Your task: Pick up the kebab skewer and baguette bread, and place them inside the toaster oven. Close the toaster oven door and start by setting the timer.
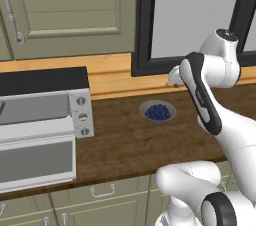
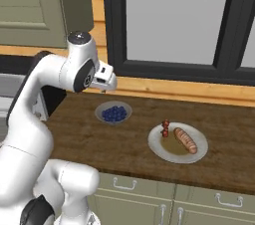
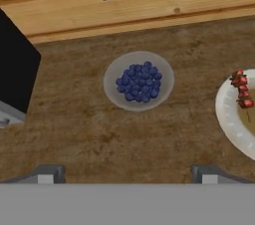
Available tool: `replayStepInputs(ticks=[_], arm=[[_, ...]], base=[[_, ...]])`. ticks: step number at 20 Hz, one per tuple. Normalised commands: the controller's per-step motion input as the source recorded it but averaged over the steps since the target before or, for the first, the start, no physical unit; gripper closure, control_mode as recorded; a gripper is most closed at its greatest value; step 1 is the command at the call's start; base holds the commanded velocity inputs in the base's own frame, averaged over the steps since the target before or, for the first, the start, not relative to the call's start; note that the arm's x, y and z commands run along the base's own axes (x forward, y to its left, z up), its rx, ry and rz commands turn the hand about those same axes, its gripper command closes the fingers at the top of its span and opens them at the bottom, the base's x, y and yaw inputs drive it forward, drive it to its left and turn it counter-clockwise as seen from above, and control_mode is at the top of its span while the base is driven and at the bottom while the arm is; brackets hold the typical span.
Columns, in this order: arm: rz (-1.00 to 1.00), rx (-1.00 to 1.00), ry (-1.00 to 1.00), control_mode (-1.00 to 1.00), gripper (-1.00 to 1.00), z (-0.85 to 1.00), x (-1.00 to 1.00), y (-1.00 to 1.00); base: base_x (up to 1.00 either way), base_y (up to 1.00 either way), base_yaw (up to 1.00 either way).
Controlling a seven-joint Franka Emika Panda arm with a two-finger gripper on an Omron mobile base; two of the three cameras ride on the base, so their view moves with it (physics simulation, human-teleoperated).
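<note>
My gripper (image 3: 127,174) hangs open above the wooden counter, its fingertips (image 3: 47,173) wide apart with nothing between them. It is over the counter just in front of a bowl of blueberries (image 3: 139,80). The kebab skewer (image 2: 165,128) and the baguette bread (image 2: 185,140) lie side by side on a white plate (image 2: 164,149), to the right of the gripper. The skewer (image 3: 242,92) also shows at the right edge of the hand view. The toaster oven (image 1: 40,82) stands at the left. Its door (image 1: 37,162) is folded down open, and its three knobs (image 1: 82,116) are on the right side.
The blueberry bowl (image 1: 157,112) sits between the oven and the plate. A dark-framed window (image 2: 174,20) and a wooden backsplash ledge (image 1: 115,77) run behind the counter. Cabinet drawers (image 2: 124,184) are below the counter's front edge.
</note>
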Motion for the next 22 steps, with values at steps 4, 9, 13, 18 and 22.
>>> replayStepInputs(ticks=[4,9,13,18,22], arm=[[-0.03,0.0,-0.12,-1.0,-1.0,-0.2,-0.48,0.62],[-0.03,0.0,-0.07,-1.0,-1.0,-0.17,-0.41,0.61],[-0.03,0.0,0.0,-1.0,-1.0,-0.14,-0.17,0.73],[0.0,0.0,0.0,-1.0,-1.0,-0.09,-0.03,0.87],[0.0,0.0,0.0,-1.0,-1.0,-0.09,-0.01,0.86]], base=[[0.0,0.0,0.0],[0.0,0.0,0.0],[0.0,0.0,0.0],[0.0,0.0,0.0],[0.0,0.0,0.0]])
